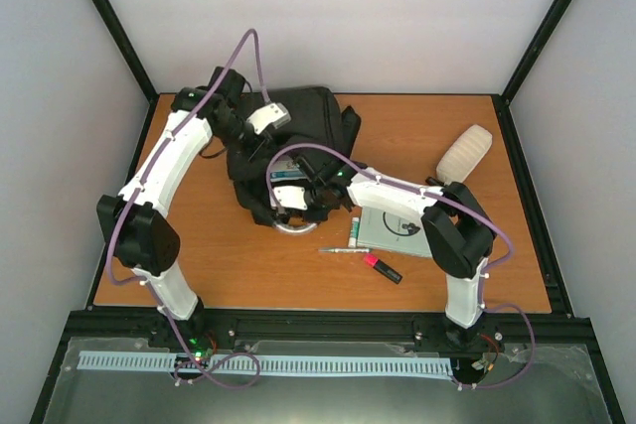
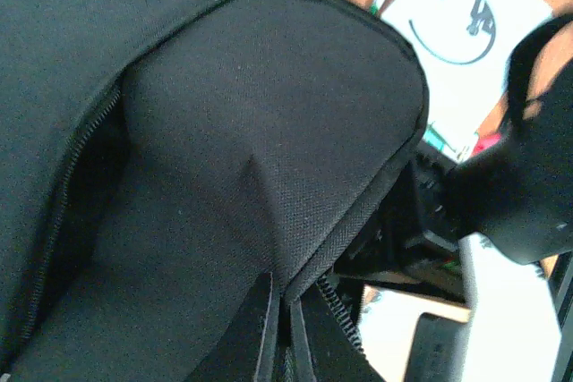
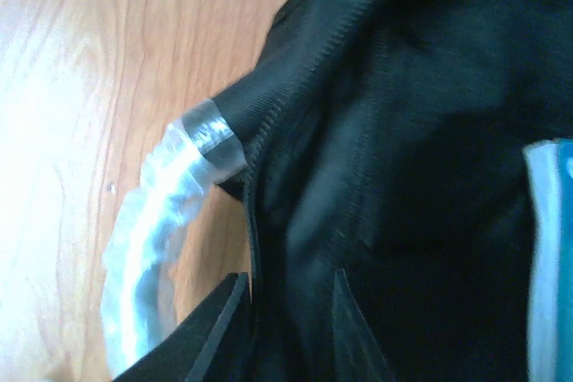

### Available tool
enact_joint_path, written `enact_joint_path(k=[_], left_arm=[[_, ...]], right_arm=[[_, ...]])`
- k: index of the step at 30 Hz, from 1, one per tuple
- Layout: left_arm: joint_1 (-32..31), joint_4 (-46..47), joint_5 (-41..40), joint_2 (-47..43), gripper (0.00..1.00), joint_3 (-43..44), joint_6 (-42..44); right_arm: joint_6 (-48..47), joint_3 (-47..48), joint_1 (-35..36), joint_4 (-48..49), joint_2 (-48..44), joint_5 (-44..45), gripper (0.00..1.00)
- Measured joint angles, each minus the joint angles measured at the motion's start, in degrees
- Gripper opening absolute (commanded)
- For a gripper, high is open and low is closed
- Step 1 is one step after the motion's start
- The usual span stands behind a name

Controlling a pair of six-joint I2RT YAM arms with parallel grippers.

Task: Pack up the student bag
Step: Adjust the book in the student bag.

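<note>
The student bag [image 1: 298, 131], a black soft backpack, lies in the middle of the table with its silver loop handle [image 1: 290, 228] pointing toward the arms. My left gripper [image 2: 285, 297] is shut on a seam edge of the bag [image 2: 251, 131] beside an open zipper, at the bag's far left side [image 1: 260, 121]. My right gripper [image 3: 288, 276] is at the bag's near edge beside the loop handle [image 3: 148, 239]. Its jaws stand apart, with dark bag fabric [image 3: 403, 131] lying between them. A blue and white item [image 3: 548, 257] shows in the bag's opening.
A white booklet [image 1: 393, 230] lies right of the bag, with a green and white marker [image 1: 354, 230] at its left edge. A pen [image 1: 338, 249] and a pink and black highlighter [image 1: 383, 268] lie nearer the front. A cream pouch [image 1: 464, 153] rests at the back right.
</note>
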Motion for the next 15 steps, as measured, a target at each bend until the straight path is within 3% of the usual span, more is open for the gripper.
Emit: enact_joint_path(k=[5, 12, 15], left_arm=[[0.7, 1.4, -2.8, -2.3, 0.01, -7.8, 2.3], [5.7, 3.2, -4.0, -6.0, 0.01, -16.8, 4.2], [7.6, 4.2, -4.2, -6.4, 0.16, -20.0, 4.5]], right_arm=[[-0.2, 2.5, 0.0, -3.7, -2.3, -3.0, 0.5], [0.7, -0.1, -2.4, -8.8, -11.5, -6.2, 0.53], [1.9, -2.1, -6.2, -9.6, -14.2, -7.6, 0.53]])
